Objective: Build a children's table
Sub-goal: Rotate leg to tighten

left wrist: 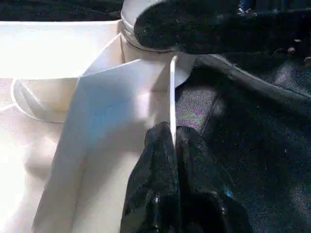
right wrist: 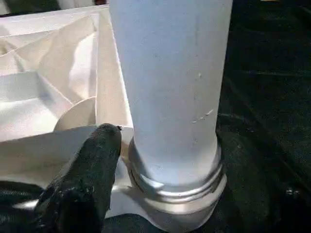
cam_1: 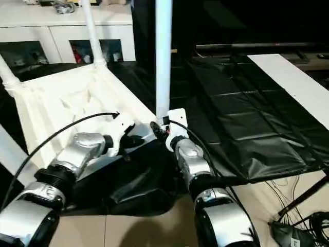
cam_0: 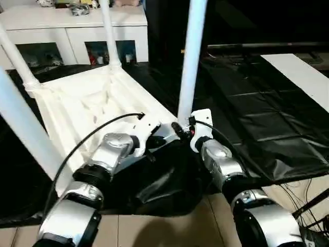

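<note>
While my left gripper (left wrist: 172,145) pinches the tabletop's rim (left wrist: 171,97) and my right gripper (right wrist: 146,165) hangs loose around the leg (cam_0: 191,62), a nudge could tilt that leg in its socket (right wrist: 177,194).

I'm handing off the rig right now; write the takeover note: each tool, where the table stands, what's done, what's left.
Left tool: shut, pinching the thin edge of the table top near the corner.
Right tool: at the base of the near leg; grip unclear.
Table: upside down on the black sheet, ribbed underside up.
Done: four legs stand upright in the corner sockets.
Left: likely check seating, release, flip upright.
</note>
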Robot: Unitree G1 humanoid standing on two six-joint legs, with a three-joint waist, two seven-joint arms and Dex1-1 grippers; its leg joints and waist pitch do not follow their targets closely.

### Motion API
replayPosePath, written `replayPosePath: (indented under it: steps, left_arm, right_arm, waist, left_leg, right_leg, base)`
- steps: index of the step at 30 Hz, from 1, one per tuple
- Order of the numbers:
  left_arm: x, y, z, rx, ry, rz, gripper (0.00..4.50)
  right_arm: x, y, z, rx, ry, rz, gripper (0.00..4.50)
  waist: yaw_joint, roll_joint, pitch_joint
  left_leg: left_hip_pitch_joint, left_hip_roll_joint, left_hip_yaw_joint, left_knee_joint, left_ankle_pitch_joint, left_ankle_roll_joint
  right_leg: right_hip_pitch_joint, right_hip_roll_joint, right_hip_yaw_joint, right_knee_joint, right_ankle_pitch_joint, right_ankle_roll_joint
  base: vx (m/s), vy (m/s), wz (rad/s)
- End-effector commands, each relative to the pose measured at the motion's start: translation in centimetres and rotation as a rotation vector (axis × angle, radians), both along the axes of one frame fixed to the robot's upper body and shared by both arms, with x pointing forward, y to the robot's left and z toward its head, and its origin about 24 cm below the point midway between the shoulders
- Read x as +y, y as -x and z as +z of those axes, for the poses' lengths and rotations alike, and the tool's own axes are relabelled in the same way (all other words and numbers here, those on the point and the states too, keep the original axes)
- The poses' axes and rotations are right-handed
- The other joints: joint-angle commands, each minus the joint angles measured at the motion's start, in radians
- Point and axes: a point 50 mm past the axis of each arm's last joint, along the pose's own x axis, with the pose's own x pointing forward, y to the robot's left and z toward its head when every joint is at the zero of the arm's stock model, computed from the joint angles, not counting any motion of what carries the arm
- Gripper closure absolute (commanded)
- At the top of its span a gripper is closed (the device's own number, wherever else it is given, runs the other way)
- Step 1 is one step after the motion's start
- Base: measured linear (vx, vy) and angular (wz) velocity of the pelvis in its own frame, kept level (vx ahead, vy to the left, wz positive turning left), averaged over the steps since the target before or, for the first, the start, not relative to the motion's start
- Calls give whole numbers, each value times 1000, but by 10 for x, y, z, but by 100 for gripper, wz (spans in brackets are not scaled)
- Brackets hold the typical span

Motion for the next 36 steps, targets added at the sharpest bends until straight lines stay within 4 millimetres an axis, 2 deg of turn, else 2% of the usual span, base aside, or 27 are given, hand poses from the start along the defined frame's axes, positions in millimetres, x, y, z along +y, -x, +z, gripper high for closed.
replayPosePath:
  steps: [1, 3, 7, 8, 9, 10, 11, 13, 14, 15, 16, 17, 18, 23, 25, 27, 30, 32, 35, 36]
  left_arm:
    - [0, 5, -6, 23, -15, -66, 450]
    - [3, 7, -5, 30, -17, -95, 450]
    - [11, 12, -4, 56, -16, -178, 450]
    - [11, 13, -3, 57, -15, -190, 450]
    - [15, 20, -2, 84, -1, -280, 450]
    - [15, 20, -2, 84, -1, -280, 450]
    - [18, 25, -1, 110, 10, -338, 450]
    - [21, 32, 2, 143, 35, -426, 450]
    - [22, 35, 3, 158, 43, -459, 450]
    - [25, 38, 5, 178, 42, -487, 450]
    - [27, 39, 5, 188, 38, -500, 450]
    - [27, 39, 5, 191, 37, -503, 450]
    - [29, 40, 6, 200, 34, -510, 450]
    - [33, 43, 9, 220, 34, -537, 450]
    - [33, 44, 9, 223, 34, -539, 450]
    - [33, 44, 10, 221, 32, -537, 450]
    - [33, 43, 11, 217, 32, -532, 450]
    - [33, 43, 12, 217, 32, -531, 450]
    - [32, 43, 12, 214, 29, -527, 450]
    - [32, 43, 12, 214, 28, -526, 450]
  right_arm:
    - [3, 1, 4, -33, 45, 133, 94]
    - [-4, 2, 6, -58, 93, 205, 94]
    - [-24, 8, 12, -108, 137, 384, 94]
    - [-26, 9, 13, -110, 140, 401, 94]
    - [-38, 16, 15, -117, 161, 529, 94]
    - [-38, 16, 15, -117, 161, 529, 94]
    - [-44, 22, 16, -116, 167, 610, 94]
    - [-53, 29, 17, -99, 186, 707, 94]
    - [-57, 32, 17, -87, 194, 746, 94]
    - [-62, 37, 18, -67, 201, 806, 94]
    - [-65, 39, 18, -58, 208, 835, 94]
    - [-65, 40, 18, -56, 210, 842, 94]
    - [-66, 41, 19, -49, 215, 861, 94]
    - [-68, 42, 22, -37, 226, 909, 94]
    - [-68, 42, 22, -32, 230, 924, 94]
    - [-67, 42, 23, -22, 229, 938, 94]
    - [-64, 41, 24, -21, 204, 934, 94]
    - [-63, 41, 24, -23, 197, 931, 121]
    - [-61, 41, 23, -20, 190, 928, 134]
    - [-61, 41, 22, -18, 192, 930, 157]
  waist:
    - [7, -3, -51]
    - [11, -6, -50]
    - [16, -9, -55]
    - [19, -10, -55]
    - [24, -12, -55]
    - [29, -12, -56]
    - [36, -13, -57]
    - [44, -12, -59]
    - [49, -15, -57]
    - [55, -13, -56]
    - [65, -11, -63]
    - [67, -11, -63]
    - [69, -10, -63]
    - [75, -11, -70]
    - [74, -12, -68]
    - [75, -13, -64]
    - [75, -11, -62]
    - [74, -13, -62]
    - [74, -11, -62]
    - [74, -12, -63]
  left_leg:
    - [13, -13, 8, -66, -458, 29]
    - [7, -11, 9, -68, -439, 33]
    - [4, -6, 11, -68, -402, 42]
    - [2, -5, 14, -66, -384, 50]
    - [2, -3, 16, -66, -371, 56]
    - [4, -1, 17, -66, -367, 61]
    - [3, 1, 20, -64, -346, 69]
    - [4, 4, 24, -59, -321, 72]
    - [7, 5, 28, -56, -332, 75]
    - [11, 6, 30, -54, -341, 71]
    - [17, 9, 31, -52, -322, 70]
    - [15, 10, 32, -51, -304, 71]
    - [5, 9, 30, -52, -269, 75]
    - [-3, 5, 29, -44, -187, 83]
    - [-5, 4, 30, -44, -197, 85]
    - [-4, 4, 29, -47, -232, 69]
    - [-2, 5, 28, -50, -259, 50]
    - [-3, 5, 27, -51, -264, 44]
    - [-4, 5, 26, -50, -256, 43]
    - [-4, 4, 27, -49, -255, 43]
  right_leg:
    - [29, -34, 12, -83, -508, -134]
    - [34, -33, 13, -81, -494, -138]
    - [40, -32, 18, -69, -412, -171]
    - [41, -33, 20, -65, -382, -180]
    - [42, -32, 21, -62, -367, -188]
    - [44, -32, 21, -62, -361, -189]
    - [45, -30, 23, -57, -332, -200]
    - [41, -29, 26, -49, -279, -226]
    - [36, -27, 29, -47, -279, -238]
    - [31, -30, 33, -45, -299, -237]
    - [31, -29, 34, -40, -265, -245]
    - [31, -26, 34, -36, -230, -254]
    - [39, -24, 32, -28, -182, -265]
    - [47, -24, 29, -10, -55, -284]
    - [47, -25, 28, -13, -73, -280]
    - [47, -28, 29, -21, -156, -259]
    - [44, -29, 30, -26, -217, -238]
    - [44, -29, 30, -27, -228, -231]
    - [44, -28, 30, -24, -208, -234]
    - [44, -27, 30, -24, -203, -236]
  base:
    - [0, 0, 0]
    - [0, 0, 0]
    - [0, 0, 0]
    - [0, 0, 0]
    - [0, 0, 0]
    - [0, 0, 0]
    - [0, 0, 0]
    - [57, -17, 8]
    - [58, -21, 10]
    - [55, -25, 12]
    - [56, -24, 14]
    - [56, -24, 14]
    - [51, -13, 7]
    - [0, 0, 0]
    - [0, 0, 0]
    - [0, 0, 0]
    - [0, 0, 0]
    - [0, 0, 0]
    - [0, 0, 0]
    - [0, 0, 0]
